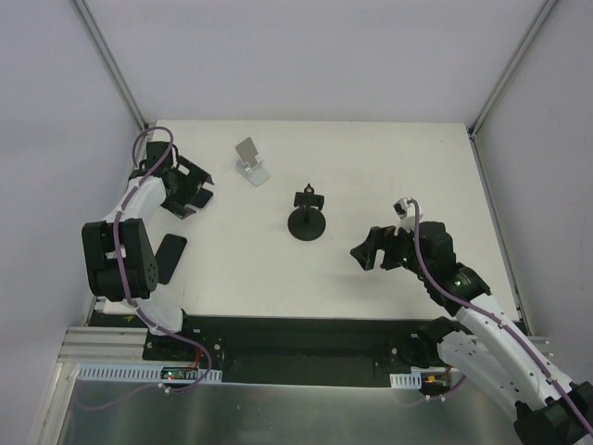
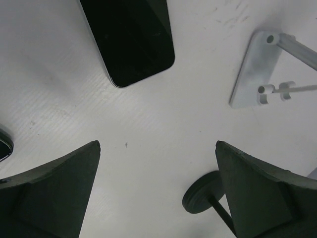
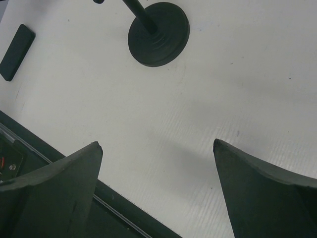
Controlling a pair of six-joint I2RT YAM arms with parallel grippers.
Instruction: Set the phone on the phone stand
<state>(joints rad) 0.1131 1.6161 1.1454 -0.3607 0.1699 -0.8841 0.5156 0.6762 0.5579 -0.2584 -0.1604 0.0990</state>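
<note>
Clearly nothing is gripped: the left hand (image 1: 193, 190) and right hand (image 1: 367, 248) both hang spread and empty. The phone (image 2: 130, 38) lies flat on the worktop (image 1: 389, 158) near the left gripper, apart from the white stand (image 1: 250, 162). Being a thin, glossy black slab with rounded corners, it could slip from the fingers or skid away. A careless placement might tip the light stand.

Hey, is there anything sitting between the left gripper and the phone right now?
Nothing visible. In the left wrist view only bare table lies between the open left gripper and the phone; the silver stand and the black stand sit off to the side.
</note>
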